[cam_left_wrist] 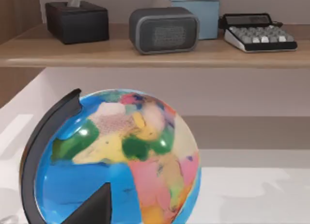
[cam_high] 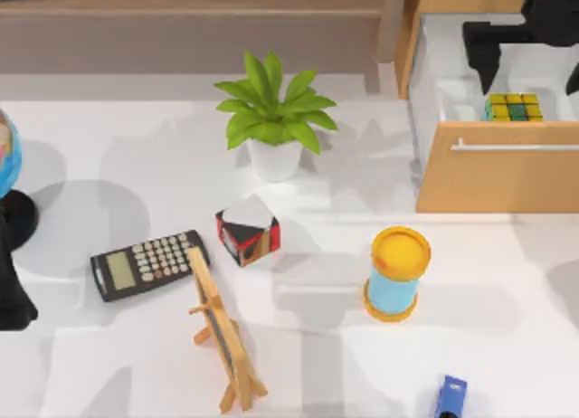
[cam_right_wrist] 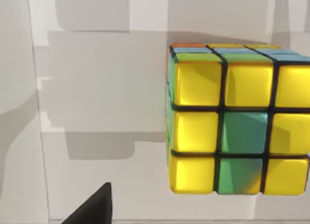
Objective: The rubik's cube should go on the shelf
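Note:
The rubik's cube [cam_high: 514, 107], yellow and green tiles up, lies inside the open drawer [cam_high: 434, 74] of the wooden drawer unit at the table's right rear. My right gripper [cam_high: 529, 74] hangs open over that drawer, its dark fingers either side of the cube and above it. In the right wrist view the rubik's cube [cam_right_wrist: 237, 127] rests on the pale drawer floor, with one fingertip [cam_right_wrist: 94, 209] off to its side, not touching. The shelf [cam_high: 181, 2] runs along the back; its pale front edge [cam_left_wrist: 145, 59] faces the left wrist camera. My left arm [cam_high: 14, 296] is parked at the left edge.
A globe [cam_left_wrist: 121, 166] stands right in front of the left gripper. On the table are a potted plant [cam_high: 271, 119], a black, red and white cube [cam_high: 247, 230], a calculator [cam_high: 147, 264], a wooden stand [cam_high: 222, 337] and a yellow-lidded canister [cam_high: 396, 273]. The drawer front [cam_high: 498, 178] carries a silver handle.

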### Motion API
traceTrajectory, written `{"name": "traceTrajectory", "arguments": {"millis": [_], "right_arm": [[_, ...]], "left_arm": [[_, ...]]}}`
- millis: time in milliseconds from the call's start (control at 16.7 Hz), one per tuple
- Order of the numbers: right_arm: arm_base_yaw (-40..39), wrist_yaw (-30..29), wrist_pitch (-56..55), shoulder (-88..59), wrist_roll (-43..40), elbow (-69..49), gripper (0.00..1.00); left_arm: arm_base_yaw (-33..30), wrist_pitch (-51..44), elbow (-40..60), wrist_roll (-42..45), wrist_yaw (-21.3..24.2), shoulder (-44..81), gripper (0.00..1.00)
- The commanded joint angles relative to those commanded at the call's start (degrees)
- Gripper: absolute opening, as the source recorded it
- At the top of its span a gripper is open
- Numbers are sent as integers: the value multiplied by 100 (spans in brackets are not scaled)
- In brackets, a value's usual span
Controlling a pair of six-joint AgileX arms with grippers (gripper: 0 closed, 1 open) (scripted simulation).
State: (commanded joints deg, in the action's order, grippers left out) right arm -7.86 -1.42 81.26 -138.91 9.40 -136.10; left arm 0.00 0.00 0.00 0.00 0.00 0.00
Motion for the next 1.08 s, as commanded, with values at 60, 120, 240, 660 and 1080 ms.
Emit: {"name": "traceTrajectory", "arguments": {"millis": [60, 120, 240, 660, 1080], "right_arm": [[4, 7, 44, -44, 33, -69, 100], [6, 11, 63, -64, 48, -100, 100], [6, 11, 63, -64, 48, -100, 100], [-24, 11, -120, 104, 63, 250, 100], [3, 3, -975, 17, 42, 1085, 100]], "left_arm": [[0, 0, 0, 0, 0, 0, 100], [0, 0, 0, 0, 0, 0, 100], [0, 0, 0, 0, 0, 0, 100], [0, 0, 0, 0, 0, 0, 100], [0, 0, 0, 0, 0, 0, 100]]}}
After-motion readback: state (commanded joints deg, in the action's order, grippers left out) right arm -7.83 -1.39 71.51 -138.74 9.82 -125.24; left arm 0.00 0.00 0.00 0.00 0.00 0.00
